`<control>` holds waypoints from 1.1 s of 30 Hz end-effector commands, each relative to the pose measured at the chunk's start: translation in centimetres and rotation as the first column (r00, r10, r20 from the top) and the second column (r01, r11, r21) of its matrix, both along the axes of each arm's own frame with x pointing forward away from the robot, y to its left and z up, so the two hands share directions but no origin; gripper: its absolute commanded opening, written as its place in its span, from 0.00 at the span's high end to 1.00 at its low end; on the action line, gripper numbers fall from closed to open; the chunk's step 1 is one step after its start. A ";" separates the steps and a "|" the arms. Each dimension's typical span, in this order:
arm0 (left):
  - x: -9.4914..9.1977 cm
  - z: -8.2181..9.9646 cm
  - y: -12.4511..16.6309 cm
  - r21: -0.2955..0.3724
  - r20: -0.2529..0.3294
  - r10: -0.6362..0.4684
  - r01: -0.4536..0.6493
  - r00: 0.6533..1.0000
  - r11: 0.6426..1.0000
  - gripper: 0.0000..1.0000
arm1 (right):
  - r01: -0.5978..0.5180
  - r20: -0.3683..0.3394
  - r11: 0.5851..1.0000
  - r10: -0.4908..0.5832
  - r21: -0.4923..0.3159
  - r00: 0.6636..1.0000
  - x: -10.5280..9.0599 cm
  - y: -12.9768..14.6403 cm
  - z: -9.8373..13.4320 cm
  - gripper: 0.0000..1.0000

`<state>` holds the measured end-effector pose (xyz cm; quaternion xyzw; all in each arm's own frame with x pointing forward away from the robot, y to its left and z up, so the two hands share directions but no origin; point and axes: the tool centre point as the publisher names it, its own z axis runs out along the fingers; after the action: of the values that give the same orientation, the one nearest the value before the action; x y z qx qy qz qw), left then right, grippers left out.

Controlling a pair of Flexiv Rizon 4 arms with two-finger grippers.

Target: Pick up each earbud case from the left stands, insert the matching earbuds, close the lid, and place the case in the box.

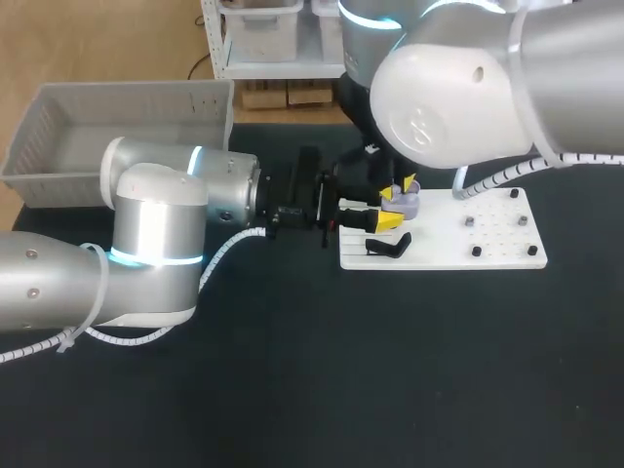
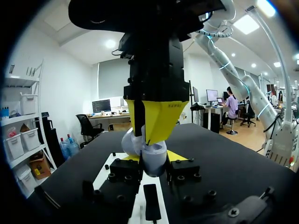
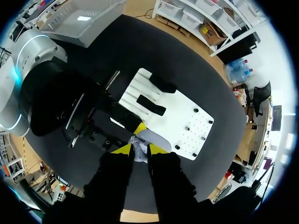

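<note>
1. Left wrist view, nearest item: left gripper (image 2: 153,158). It lies level over the left edge of the white board (image 1: 497,255) and is clamped on the earbud case (image 2: 150,164) from two sides. Judged purpose: to hold the case steady, off its stand, while the other arm works from above.
2. Earbud case. Pale lavender and rounded, held above the board's left part with its top turned up toward the other gripper. It is not yet in the box.
3. Right gripper (image 2: 150,135). It hangs vertically at the case's top, over the board's left part. I cannot tell whether it is clenched on anything. Judged purpose: seating an earbud or pressing the lid, though which is unclear.
4. Black stand piece (image 1: 388,246). It lies on the board's left part, just beside the held case.
5. Small pegs (image 1: 476,251). They stand upright on the board's right part, well apart from the case.
6. Table (image 1: 341,380). Matte black surface that bears the board.
7. Grey box (image 1: 97,146). It has slotted walls and sits well apart from the board, beyond its left side. Judged destination for the closed case.
</note>
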<state>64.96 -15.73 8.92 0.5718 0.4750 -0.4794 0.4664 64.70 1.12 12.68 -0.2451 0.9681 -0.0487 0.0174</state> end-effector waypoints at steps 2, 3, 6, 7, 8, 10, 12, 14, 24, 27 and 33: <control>-0.2 -0.1 0.1 -0.002 0.003 0.004 -0.004 1.000 1.000 1.00 | 0.005 0.006 1.000 -0.005 0.000 1.000 0.0 -0.1 0.0 0.12; -0.2 -0.1 0.1 -0.002 0.003 0.004 -0.004 1.000 1.000 1.00 | 0.006 0.007 1.000 -0.006 0.000 1.000 -0.1 -0.1 0.2 0.00; -0.2 -0.1 0.1 -0.002 0.003 0.004 -0.004 1.000 1.000 1.00 | 0.005 0.012 1.000 -0.005 0.006 1.000 -0.5 -0.2 0.7 0.00; -0.2 -0.1 0.1 -0.002 0.003 0.004 -0.004 1.000 1.000 1.00 | 0.005 0.014 1.000 -0.005 0.008 1.000 -0.6 -0.3 0.9 0.00; -0.2 -0.1 0.1 -0.002 0.003 0.004 -0.004 1.000 1.000 1.00 | 0.008 0.015 1.000 -0.009 0.013 1.000 -0.8 -0.5 1.3 0.00; -0.2 -0.1 0.1 -0.002 0.003 0.004 -0.004 1.000 1.000 1.00 | 0.018 0.018 0.999 -0.019 0.033 1.000 -1.1 -1.0 1.9 0.00; -0.2 -0.1 0.1 -0.002 0.003 0.004 -0.004 1.000 1.000 1.00 | 0.049 0.028 0.998 -0.050 0.044 0.998 -1.0 -1.6 2.5 0.00; -0.2 -0.1 0.1 -0.002 0.003 0.004 -0.004 1.000 1.000 1.00 | 0.095 0.039 0.993 -0.097 0.063 0.994 -0.4 -2.3 3.0 0.00; -0.2 -0.1 0.1 -0.002 0.003 0.004 -0.004 1.000 1.000 1.00 | 0.489 0.104 0.852 -0.512 0.186 0.853 4.3 -6.5 2.8 0.00; -0.2 -0.1 0.1 -0.002 0.003 0.004 -0.004 1.000 1.000 1.00 | 0.532 0.105 0.821 -0.559 0.204 0.822 5.0 -7.0 2.3 0.00; -0.2 -0.1 0.1 -0.002 0.003 0.004 -0.004 1.000 1.000 1.00 | 0.572 0.087 0.796 -0.596 0.201 0.798 6.2 -7.4 1.0 0.00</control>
<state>64.93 -15.69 8.93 0.5719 0.4747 -0.4797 0.4664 70.79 -6.29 14.38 0.0714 0.9934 0.0101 0.0886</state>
